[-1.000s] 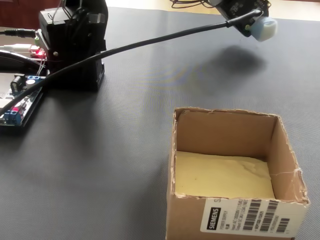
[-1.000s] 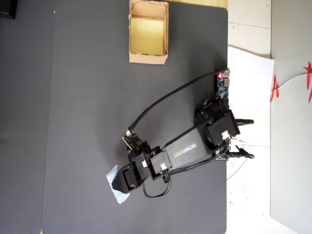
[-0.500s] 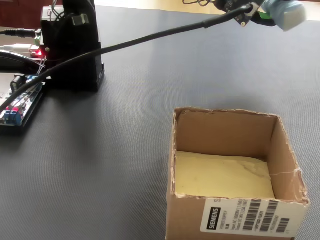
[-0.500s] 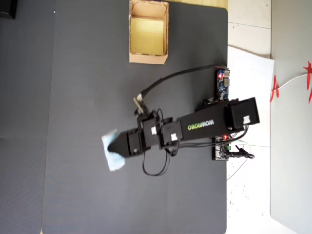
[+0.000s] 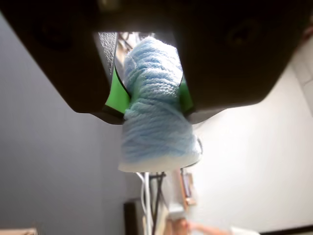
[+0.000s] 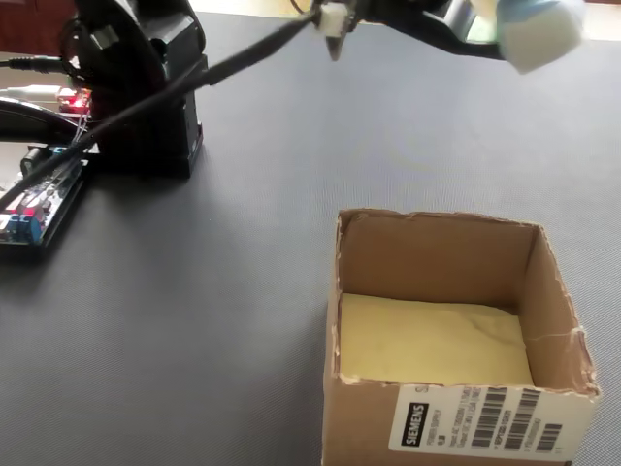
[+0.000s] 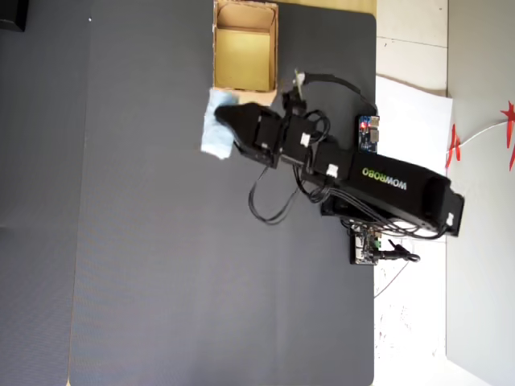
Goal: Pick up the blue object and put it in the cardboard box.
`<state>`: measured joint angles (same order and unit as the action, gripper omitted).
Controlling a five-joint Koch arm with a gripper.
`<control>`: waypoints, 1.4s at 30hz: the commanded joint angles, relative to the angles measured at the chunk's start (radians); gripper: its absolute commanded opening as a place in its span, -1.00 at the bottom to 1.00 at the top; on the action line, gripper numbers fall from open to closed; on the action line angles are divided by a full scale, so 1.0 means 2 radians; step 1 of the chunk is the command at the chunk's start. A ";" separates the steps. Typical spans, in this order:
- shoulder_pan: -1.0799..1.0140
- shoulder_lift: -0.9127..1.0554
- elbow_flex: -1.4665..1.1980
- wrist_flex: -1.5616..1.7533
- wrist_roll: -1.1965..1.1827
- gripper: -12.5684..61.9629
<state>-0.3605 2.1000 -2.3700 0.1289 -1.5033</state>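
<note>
A pale blue ribbed bundle, the blue object [image 5: 154, 127], is pinched between my gripper's [image 5: 149, 95] black jaws and their green pads [image 5: 116, 97]. The gripper is shut on it. The bundle hangs in the air. In the overhead view the blue object [image 7: 213, 141] sticks out past the gripper [image 7: 224, 119], just below the lower left corner of the cardboard box [image 7: 245, 98]. In the fixed view the blue object [image 6: 539, 29] is high at the top right, beyond the cardboard box [image 6: 361, 413], which is open and shows only its yellowish floor.
The arm's black base [image 6: 146, 97] and circuit boards [image 6: 34, 209] stand at the left of the fixed view, with a black cable [image 6: 194, 83] running up to the wrist. The dark mat [image 7: 145, 241] ends at a white surface [image 7: 410, 104] on the right of the overhead view.
The arm has swung with the blue object across the mat from the lower part of the overhead view up to the box's corner. The grip has stayed shut.
</note>
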 commanded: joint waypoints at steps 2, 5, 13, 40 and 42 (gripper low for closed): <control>-0.034 0.020 0.020 0.036 0.008 -0.86; -0.080 0.018 0.026 0.018 0.012 -0.86; -0.204 -0.055 0.037 -0.053 0.038 -0.86; -0.181 -0.078 0.041 0.016 -0.058 0.25; -0.158 -0.060 0.028 0.020 -0.061 0.25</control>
<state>-0.7056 1.9236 -2.3470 0.0660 -1.5769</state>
